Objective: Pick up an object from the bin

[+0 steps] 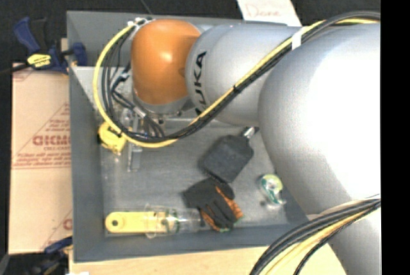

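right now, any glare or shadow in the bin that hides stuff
Camera view: glare sits on the orange wrist cover and the silver arm, not on the bin floor. Camera view: the gripper hangs in the arm's shade at the bin's left. Camera view: the clear tube with a yellow end glints at the front wall; the dark block casts only a soft shadow.

grey bin | dark block | black-orange glove, maybe | yellow-handled clear tube | greenish ring
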`<action>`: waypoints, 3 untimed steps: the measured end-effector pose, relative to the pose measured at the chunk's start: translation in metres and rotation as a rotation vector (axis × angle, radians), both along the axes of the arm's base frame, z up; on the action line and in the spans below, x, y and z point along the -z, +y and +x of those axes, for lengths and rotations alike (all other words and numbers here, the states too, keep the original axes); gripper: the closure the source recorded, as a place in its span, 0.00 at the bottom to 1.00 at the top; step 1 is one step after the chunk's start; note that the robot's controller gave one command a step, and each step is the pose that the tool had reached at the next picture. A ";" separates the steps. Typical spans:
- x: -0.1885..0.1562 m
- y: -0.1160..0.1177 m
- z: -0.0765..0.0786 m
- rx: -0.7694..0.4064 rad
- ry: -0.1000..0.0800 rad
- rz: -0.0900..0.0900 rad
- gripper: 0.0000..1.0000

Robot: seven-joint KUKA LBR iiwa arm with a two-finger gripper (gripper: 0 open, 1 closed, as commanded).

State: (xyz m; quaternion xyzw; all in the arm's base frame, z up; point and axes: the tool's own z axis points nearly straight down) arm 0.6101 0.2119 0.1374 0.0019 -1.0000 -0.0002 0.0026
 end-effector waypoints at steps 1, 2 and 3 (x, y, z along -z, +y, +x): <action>-0.005 -0.001 0.002 0.005 -0.008 0.002 0.00; 0.002 0.019 0.036 0.237 -0.008 0.003 0.00; -0.005 0.022 0.042 -0.121 -0.017 0.004 0.00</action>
